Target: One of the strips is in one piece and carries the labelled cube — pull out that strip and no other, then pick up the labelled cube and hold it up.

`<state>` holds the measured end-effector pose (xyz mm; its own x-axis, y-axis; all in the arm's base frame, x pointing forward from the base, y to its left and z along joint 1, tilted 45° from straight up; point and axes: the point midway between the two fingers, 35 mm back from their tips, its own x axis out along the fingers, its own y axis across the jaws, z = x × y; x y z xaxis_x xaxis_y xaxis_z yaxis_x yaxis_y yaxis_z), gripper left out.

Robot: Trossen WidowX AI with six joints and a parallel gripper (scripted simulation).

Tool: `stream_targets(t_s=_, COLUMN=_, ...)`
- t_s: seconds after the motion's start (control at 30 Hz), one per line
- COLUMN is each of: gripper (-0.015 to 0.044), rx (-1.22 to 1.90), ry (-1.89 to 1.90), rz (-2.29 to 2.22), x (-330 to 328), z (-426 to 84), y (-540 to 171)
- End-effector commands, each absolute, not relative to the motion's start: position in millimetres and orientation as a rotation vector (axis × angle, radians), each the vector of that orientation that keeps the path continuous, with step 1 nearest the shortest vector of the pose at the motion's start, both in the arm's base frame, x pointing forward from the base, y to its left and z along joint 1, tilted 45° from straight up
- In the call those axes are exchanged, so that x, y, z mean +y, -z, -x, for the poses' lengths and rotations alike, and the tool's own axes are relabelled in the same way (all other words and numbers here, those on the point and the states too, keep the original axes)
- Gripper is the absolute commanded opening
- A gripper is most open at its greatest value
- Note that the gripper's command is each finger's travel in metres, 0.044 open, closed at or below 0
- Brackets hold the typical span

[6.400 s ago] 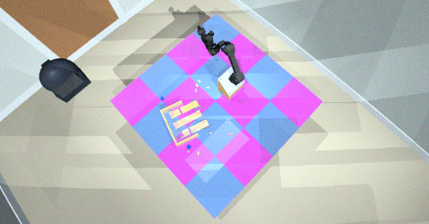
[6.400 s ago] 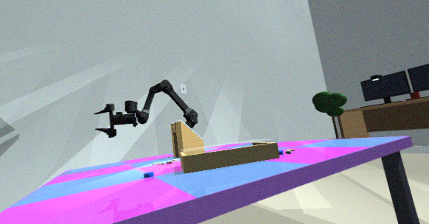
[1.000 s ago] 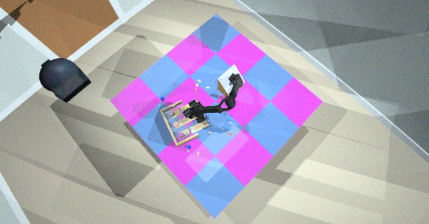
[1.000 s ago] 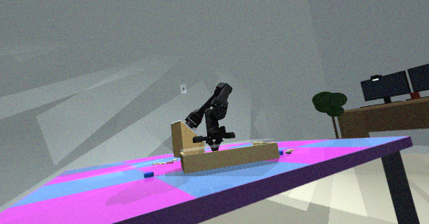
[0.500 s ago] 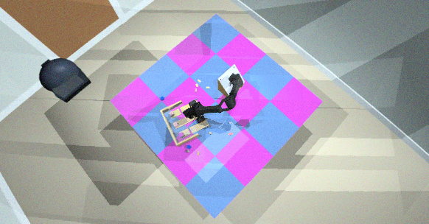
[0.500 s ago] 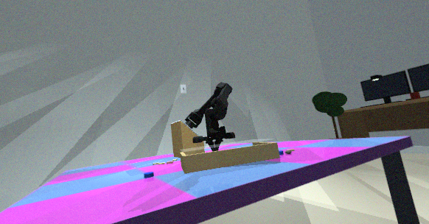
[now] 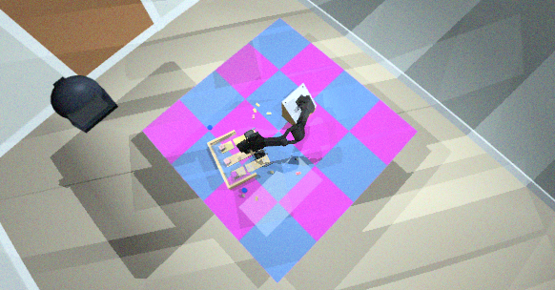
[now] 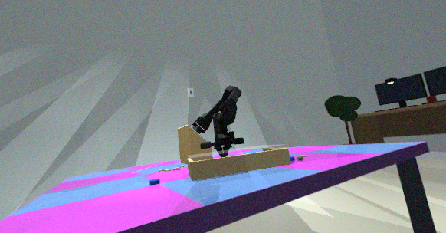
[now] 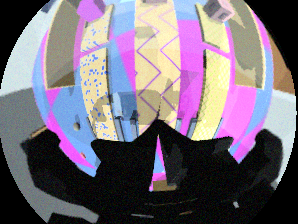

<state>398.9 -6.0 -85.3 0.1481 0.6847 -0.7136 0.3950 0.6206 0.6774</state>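
Observation:
Three pale strips lie side by side inside a three-sided wooden frame [image 7: 219, 164] [image 8: 239, 165]. The middle, zigzag-patterned strip [image 9: 150, 80] looks unbroken where it shows. The blue-speckled strip [image 9: 95, 75] on the left and the yellow hatched strip [image 9: 217, 75] on the right each have a crosswise gap. A magenta cube [image 7: 235, 174] [image 9: 91, 9] sits on the speckled strip's far end, a pale pink marked cube [image 9: 218, 10] [image 7: 222, 147] on the hatched one's. The middle strip's pink cube [image 7: 227, 161] is mostly cut off in the wrist view. My gripper [image 8: 223, 155] [image 9: 157, 121] is shut and empty, low over the zigzag strip's near part.
The frame's side walls [image 9: 62, 45] [image 9: 250, 50] flank the strips. Blue discs [image 7: 210, 127] [image 7: 244, 190] [image 8: 154, 182] lie outside the frame, one on each side. Small yellow pieces [image 7: 269, 113] and a red piece [image 7: 298, 173] are scattered between the frame and the robot's base side.

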Motion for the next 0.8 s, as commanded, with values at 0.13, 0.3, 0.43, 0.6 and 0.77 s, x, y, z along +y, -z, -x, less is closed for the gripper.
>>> stream_targets(t_s=0.13, gripper=0.0000, rx=1.474, ry=-0.267, rz=-0.965, x=-3.0, z=-399.1, y=87.2)
stream_targets(t_s=0.3, gripper=0.0000, rx=1.474, ry=-0.267, rz=-0.965, x=-2.7, z=-399.3, y=87.5)
stream_targets(t_s=0.43, gripper=0.0000, rx=1.474, ry=-0.267, rz=-0.965, x=-2.5, z=-399.5, y=87.8)
stream_targets(t_s=0.6, gripper=0.0000, rx=1.474, ry=-0.267, rz=-0.965, x=-2.2, z=-399.7, y=88.2)
stream_targets(t_s=0.77, gripper=0.0000, rx=1.474, ry=-0.267, rz=-0.965, x=-1.9, z=-400.1, y=88.6)
